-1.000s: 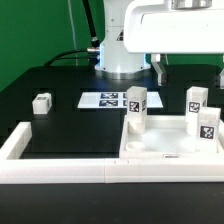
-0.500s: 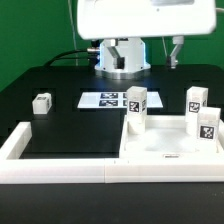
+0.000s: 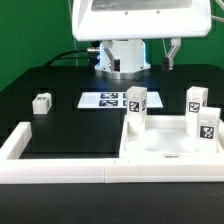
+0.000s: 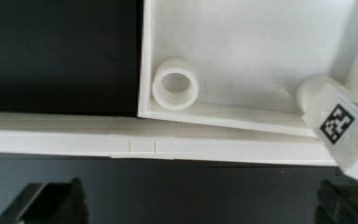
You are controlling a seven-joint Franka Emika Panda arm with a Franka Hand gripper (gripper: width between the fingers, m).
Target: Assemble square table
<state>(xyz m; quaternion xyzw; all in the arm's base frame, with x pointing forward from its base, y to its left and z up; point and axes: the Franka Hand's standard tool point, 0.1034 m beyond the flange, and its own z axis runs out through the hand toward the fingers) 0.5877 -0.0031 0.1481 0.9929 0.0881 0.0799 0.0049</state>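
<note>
ext cam sits low at the table's 6 o'clock edge, facing 12 toward the arm base. wrist cam looks straight down, very close. both share the white plastic square tray-like tabletop (image 3: 165, 143) (image 4: 247, 50) and long white border rail (image 3: 60, 172) (image 4: 87, 135).

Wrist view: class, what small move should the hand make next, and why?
Probably lower toward the leg. The hand hangs above the square table top, holding nothing; one corner socket shows empty, and three legs already stand upright in the top.

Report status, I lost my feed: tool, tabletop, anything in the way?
Tool open, empty, above tabletop. Three legs upright on it, one leg loose on the mat. Nothing blocking.
</note>
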